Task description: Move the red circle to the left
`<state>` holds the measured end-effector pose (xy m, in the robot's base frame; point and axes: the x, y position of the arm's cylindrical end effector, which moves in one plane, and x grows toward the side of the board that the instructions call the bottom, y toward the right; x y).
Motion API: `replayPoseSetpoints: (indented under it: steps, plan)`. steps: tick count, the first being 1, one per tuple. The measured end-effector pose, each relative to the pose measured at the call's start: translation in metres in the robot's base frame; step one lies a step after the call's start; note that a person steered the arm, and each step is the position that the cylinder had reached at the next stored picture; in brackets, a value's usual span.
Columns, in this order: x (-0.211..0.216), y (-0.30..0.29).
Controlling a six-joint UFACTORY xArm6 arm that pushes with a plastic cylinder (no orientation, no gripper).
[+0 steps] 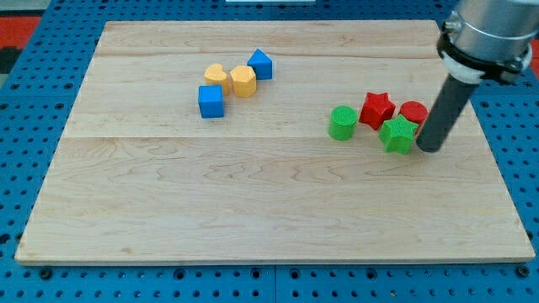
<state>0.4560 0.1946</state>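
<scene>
Where my tip (pixel 428 149) rests on the wooden board (pixel 253 210), red circle (pixel 413 112) touches it at left; blue pegboard (pixel 50 84) surrounds; no fingers, just a rod.

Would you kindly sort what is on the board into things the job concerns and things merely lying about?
Job:
red circle
my tip, just to its right

Lying about:
red star
green star
green cylinder
blue cube
blue block
yellow heart
yellow hexagon

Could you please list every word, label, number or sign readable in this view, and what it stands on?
None: no text shows anywhere.
The pale wooden board, the red circle block, the red star block and the other coloured blocks are plain.
The dark rod ending in my tip and its grey collar carry no marking.
</scene>
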Motion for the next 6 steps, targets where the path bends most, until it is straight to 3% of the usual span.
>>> replayPoseSetpoints:
  steps: [1,2,3,4,5,6]
  plan:
    - [0.001,0.004]
    - [-0.011,0.072]
    - [-0.038,0.071]
    - [-0.036,0.013]
    - [-0.037,0.034]
    - [-0.013,0.076]
